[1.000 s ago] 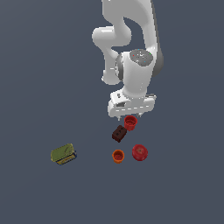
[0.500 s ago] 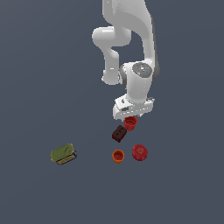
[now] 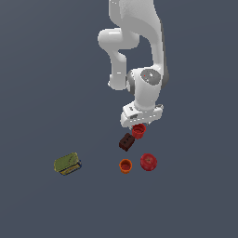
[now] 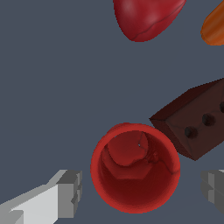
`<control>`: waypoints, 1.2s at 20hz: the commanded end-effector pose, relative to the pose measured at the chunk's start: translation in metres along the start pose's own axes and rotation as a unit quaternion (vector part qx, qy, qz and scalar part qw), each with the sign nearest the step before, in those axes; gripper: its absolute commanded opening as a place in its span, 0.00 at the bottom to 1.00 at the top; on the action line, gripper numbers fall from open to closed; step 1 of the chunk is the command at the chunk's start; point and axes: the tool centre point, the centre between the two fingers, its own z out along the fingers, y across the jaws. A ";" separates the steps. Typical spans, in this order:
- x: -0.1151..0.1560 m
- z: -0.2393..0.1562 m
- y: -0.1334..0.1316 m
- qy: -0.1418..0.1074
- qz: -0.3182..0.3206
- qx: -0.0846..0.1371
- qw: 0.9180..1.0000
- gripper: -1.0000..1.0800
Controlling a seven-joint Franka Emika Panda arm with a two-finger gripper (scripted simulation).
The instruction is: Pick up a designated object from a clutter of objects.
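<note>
The small bright red cup [image 3: 138,130] stands upright directly under my hand, its open mouth facing the wrist camera [image 4: 134,172]. My gripper [image 3: 138,125] is open. In the wrist view [image 4: 140,189] one finger [image 4: 65,193] shows on each side of the cup, both clear of its rim. The dark brown block [image 3: 126,142] lies right beside the cup and looks very close to it in the wrist view [image 4: 197,120]. The smaller orange cup [image 3: 125,166] and the red round object [image 3: 148,161] sit side by side nearer the camera.
An olive-green can [image 3: 67,164] stands upright far off to the exterior view's left. The red round object [image 4: 146,17] and the orange cup's edge [image 4: 214,26] show beyond the red cup in the wrist view. The floor is plain dark grey.
The hand has come down a little toward the red cup and the arm has straightened over it. No object has moved.
</note>
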 end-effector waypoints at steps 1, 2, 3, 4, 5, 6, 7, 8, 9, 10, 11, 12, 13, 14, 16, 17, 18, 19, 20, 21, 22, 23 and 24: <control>0.000 0.005 0.000 0.000 0.000 0.000 1.000 0.96; -0.001 0.008 0.000 0.000 0.000 0.000 1.000 0.96; -0.001 0.012 0.000 0.000 0.000 0.000 1.000 0.96; -0.001 0.017 0.000 0.000 0.000 0.000 1.000 0.96; -0.001 0.022 0.000 0.000 0.000 0.000 1.000 0.96; -0.001 0.027 -0.001 0.000 -0.001 0.000 1.000 0.96; -0.001 0.031 -0.001 0.000 -0.001 0.000 1.000 0.96; -0.002 0.036 -0.001 0.000 -0.001 0.000 1.000 0.96; -0.002 0.039 -0.001 0.000 -0.001 0.000 1.000 0.96; -0.002 0.042 -0.001 0.000 -0.001 0.000 1.000 0.96; -0.001 0.045 -0.001 0.000 -0.001 0.000 1.000 0.96; -0.001 0.046 -0.001 0.000 -0.001 0.000 1.000 0.96; -0.001 0.048 -0.001 0.000 -0.001 0.000 1.000 0.96; -0.001 0.049 -0.001 0.000 -0.001 0.000 1.000 0.96; -0.001 0.049 -0.001 0.000 -0.001 0.000 1.000 0.00; -0.001 0.049 -0.001 0.000 -0.001 0.000 1.000 0.00; -0.001 0.049 -0.001 0.000 -0.001 0.000 1.000 0.00; -0.001 0.049 -0.001 0.000 -0.001 0.000 1.000 0.00; -0.001 0.049 -0.001 0.000 -0.001 0.000 1.000 0.00; -0.001 0.049 -0.001 0.000 -0.001 0.000 1.000 0.00; -0.001 0.049 -0.001 0.000 -0.001 0.000 1.000 0.00; -0.001 0.049 -0.001 0.000 -0.001 0.000 1.000 0.00; -0.001 0.049 -0.001 0.000 -0.001 0.000 1.000 0.00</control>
